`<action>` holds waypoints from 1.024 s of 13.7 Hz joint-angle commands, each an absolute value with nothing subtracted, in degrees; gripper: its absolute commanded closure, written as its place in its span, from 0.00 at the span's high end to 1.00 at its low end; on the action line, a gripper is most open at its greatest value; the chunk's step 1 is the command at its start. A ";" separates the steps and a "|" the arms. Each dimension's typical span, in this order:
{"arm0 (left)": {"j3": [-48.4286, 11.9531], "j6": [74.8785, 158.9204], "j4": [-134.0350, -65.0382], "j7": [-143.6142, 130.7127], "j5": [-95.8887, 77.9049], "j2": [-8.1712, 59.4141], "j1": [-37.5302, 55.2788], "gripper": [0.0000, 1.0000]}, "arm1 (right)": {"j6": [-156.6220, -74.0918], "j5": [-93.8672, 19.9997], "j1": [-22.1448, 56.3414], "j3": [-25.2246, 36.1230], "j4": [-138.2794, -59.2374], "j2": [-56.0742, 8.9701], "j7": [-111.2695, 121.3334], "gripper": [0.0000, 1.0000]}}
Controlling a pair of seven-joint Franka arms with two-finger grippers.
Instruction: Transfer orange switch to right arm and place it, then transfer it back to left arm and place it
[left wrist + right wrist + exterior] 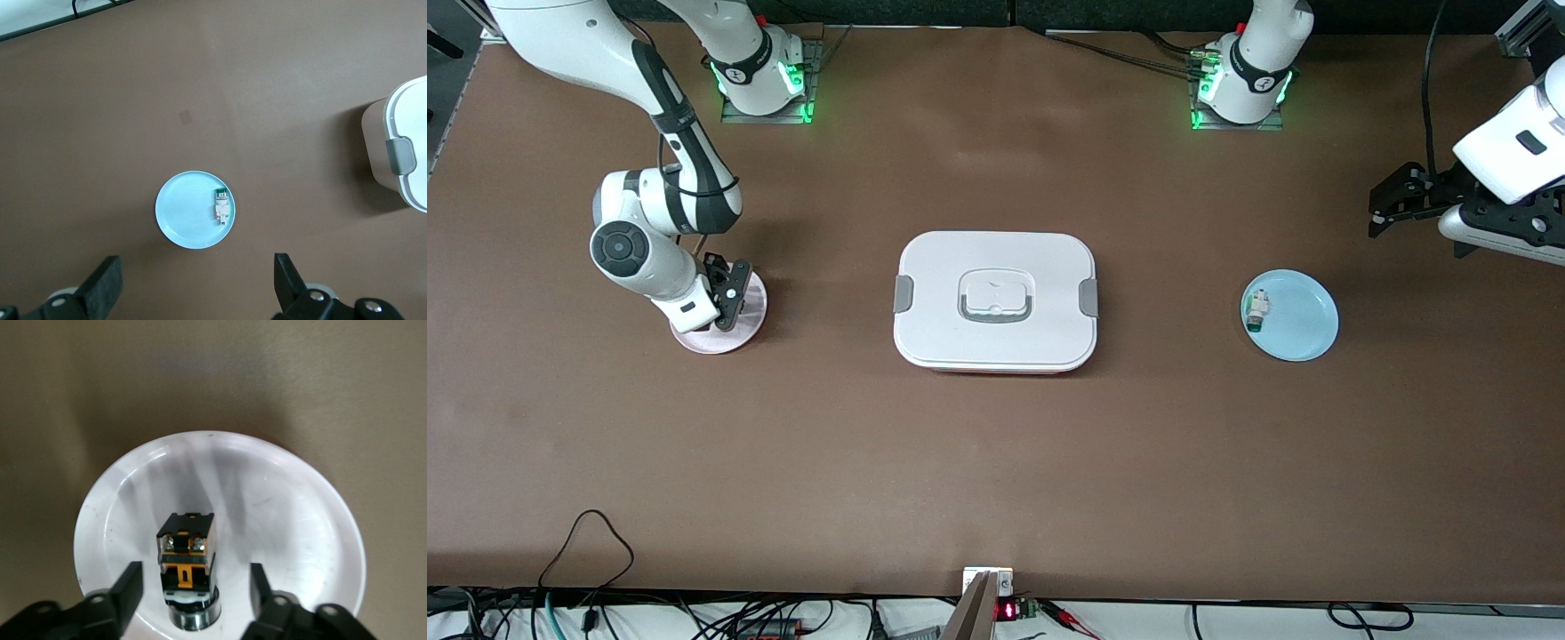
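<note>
Box: the item nearest the front camera; white, rounded-rectangular, lid on, grey clips at both short ends, grey-outlined handle in the lid centre, red strip along its bottom edge. It stands at the middle of the table, between the two plates and well apart from each.
Orange switch: lies on the pale pink plate, in the part of the plate toward the right wrist camera. The black body with orange face and metal round end shows in the right wrist view; in the front view it is hidden under the gripper.
Pale pink plate: round, on the table toward the right arm's end, about as far from the front edge as the box.
Right gripper: low over the pale pink plate, fingers parted, one on each side of the orange switch with a gap showing on both sides; nothing is clamped.
Right arm: reaches from its base at the table's top edge down to the plate.
Left gripper: held up in the air at the left arm's end of the table, fingers spread wide, nothing between them. The left arm waits.
Light blue plate: round, on the table toward the left arm's end, about as far from the front edge as the box.
White-and-green part: lies on the light blue plate, at the rim that faces the box.
</note>
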State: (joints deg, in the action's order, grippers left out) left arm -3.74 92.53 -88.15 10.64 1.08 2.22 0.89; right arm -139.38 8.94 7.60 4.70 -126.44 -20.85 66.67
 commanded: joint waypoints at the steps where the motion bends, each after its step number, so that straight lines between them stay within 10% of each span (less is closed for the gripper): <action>1: -3.60 91.23 -86.31 11.34 0.26 2.99 0.88 1.00 | -136.42 8.96 7.56 4.66 -126.74 -17.76 61.03 1.00; 14: -3.34 91.32 -86.13 11.43 0.70 3.43 0.35 1.00 | -98.81 -5.89 7.56 5.01 -99.25 -13.89 18.58 1.00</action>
